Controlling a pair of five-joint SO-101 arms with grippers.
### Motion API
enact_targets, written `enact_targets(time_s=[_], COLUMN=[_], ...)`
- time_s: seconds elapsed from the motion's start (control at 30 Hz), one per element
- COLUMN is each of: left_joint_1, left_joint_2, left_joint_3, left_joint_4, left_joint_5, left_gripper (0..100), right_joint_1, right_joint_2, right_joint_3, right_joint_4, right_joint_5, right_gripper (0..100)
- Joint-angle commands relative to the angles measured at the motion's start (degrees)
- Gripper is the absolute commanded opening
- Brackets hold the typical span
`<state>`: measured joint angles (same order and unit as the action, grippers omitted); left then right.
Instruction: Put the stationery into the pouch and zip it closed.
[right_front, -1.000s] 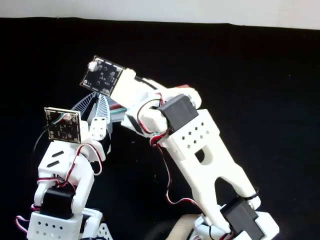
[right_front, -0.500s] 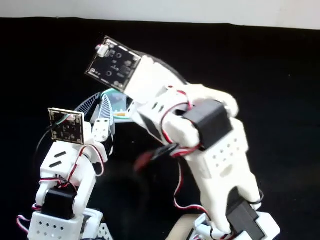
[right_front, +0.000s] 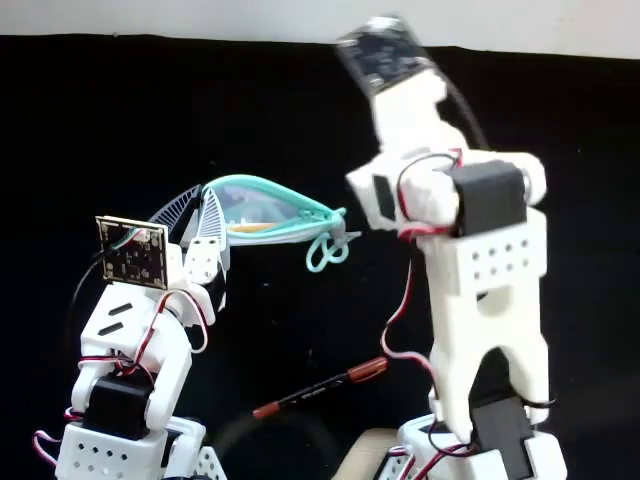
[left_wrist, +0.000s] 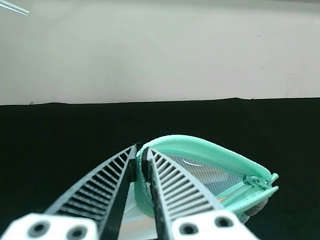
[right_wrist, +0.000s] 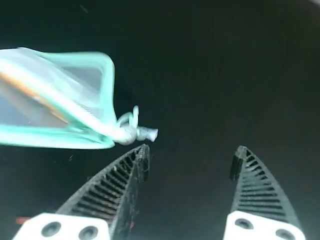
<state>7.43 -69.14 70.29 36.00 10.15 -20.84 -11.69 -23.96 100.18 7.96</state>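
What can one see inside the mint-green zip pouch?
Through the clear side of the mint-green zip pouch, one long orange object shows. The zip band and the left tool cover the rest.

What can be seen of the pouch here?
The pouch has clear sides and mint-green zip edging, its mouth gaping open, with a looped pull cord at one end. An orange item lies inside. The left gripper is shut on its other end; the open right gripper sits just clear of the cord.
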Motion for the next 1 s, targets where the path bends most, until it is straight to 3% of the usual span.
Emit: enact_targets(time_s=[0.0,0.2,0.47,0.7,0.9,0.97], left_joint_1=[0.1,0.0,0.0,0.0,0.0,-0.1], left_joint_2=[4.5,4.5,4.5,4.5,4.5,4.5], left_joint_3=[6.8,6.9,7.1,7.0,6.8,6.7], left_joint_4=[0.9,0.9,0.9,0.9,0.9,0.9], left_joint_5=[0.6,0.6,0.6,0.5,0.7,0.7], left_gripper=[1,1,1,1,1,1], right_joint_1=[1.3,1.2,1.2,1.5,1.9,3.1], right_joint_2=[-0.1,-0.7,-0.7,-0.7,-0.7,-0.7], right_joint_3=[8.9,21.4,32.1,33.2,33.4,33.4], right_joint_4=[0.7,0.7,0.7,0.7,0.8,0.8], right_joint_5=[-10.0,-4.9,-3.6,10.5,10.5,6.0], right_gripper=[26.6,26.6,26.6,26.6,26.6,26.6])
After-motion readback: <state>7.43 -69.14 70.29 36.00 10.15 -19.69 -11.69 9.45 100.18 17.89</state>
